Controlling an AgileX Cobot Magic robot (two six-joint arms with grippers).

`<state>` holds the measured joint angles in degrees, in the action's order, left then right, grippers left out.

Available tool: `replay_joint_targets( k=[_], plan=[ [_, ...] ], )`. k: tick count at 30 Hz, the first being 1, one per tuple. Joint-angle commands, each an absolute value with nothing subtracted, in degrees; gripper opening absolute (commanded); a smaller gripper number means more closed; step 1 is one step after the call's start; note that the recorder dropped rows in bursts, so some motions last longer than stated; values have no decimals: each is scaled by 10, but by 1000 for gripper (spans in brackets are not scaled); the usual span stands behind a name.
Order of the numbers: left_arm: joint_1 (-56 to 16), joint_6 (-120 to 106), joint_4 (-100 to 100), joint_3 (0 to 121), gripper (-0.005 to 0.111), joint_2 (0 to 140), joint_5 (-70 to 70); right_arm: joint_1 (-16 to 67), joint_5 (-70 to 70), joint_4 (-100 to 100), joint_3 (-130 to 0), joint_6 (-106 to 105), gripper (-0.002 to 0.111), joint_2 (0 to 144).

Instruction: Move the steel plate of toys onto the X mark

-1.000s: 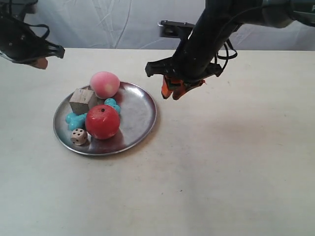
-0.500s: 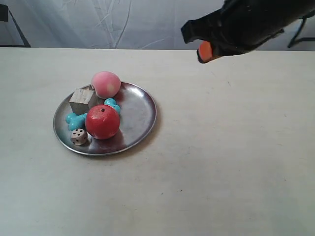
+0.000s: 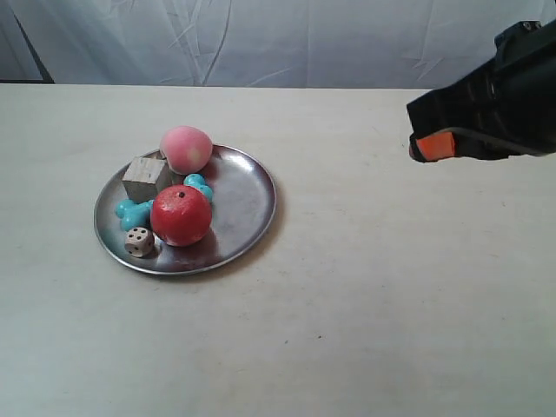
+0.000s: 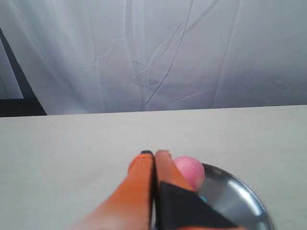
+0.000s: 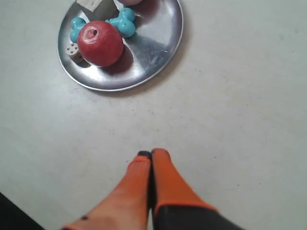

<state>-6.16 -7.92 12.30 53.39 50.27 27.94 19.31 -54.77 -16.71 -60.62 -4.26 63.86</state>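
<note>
The steel plate rests on the table left of centre. It holds the pink peach, red apple, turquoise bone, wooden cube and die. My right gripper is shut and empty, hovering over bare table well away from the plate and apple. The arm at the exterior view's right shows an orange tip. My left gripper is shut and empty, high above the table. I cannot pick out the X mark with certainty.
A white cloth backdrop hangs behind the table's far edge. A tiny dark speck lies on the table in front of the plate, and I cannot tell what it is.
The arm at the exterior view's right has swung away from the plate's rim to the right edge. The other arm has left the exterior view. The plate and toys have not moved.
</note>
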Motion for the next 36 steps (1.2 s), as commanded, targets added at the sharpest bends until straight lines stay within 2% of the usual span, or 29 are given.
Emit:
replay_joint_targets(
  k=[1, 6, 10, 15, 19, 24, 29, 36],
  plan=[
    [-63, -78, 131, 530, 0, 500, 271, 194, -546, -167, -604, -43, 0, 628],
    [-63, -78, 131, 530, 0, 500, 271, 193, -531, -164, -603, -47, 0, 553],
    [-63, -78, 131, 530, 0, 500, 271, 192, -402, -103, -568, -92, 0, 456],
    [-63, -78, 131, 530, 0, 500, 270, 116, -182, -98, -385, -94, 0, 341],
    [-63, -78, 131, 530, 0, 500, 270, 50, -112, -143, -239, -93, 0, 256],
    [-63, -78, 131, 530, 0, 500, 270, 0, -92, -145, -110, -93, 0, 131],
    [-63, -78, 131, 530, 0, 500, 270, -7, -101, -186, -41, -92, 0, 7],
    [-63, -78, 131, 530, 0, 500, 271, -5, -216, -226, -13, -92, 0, 0]
  ],
)
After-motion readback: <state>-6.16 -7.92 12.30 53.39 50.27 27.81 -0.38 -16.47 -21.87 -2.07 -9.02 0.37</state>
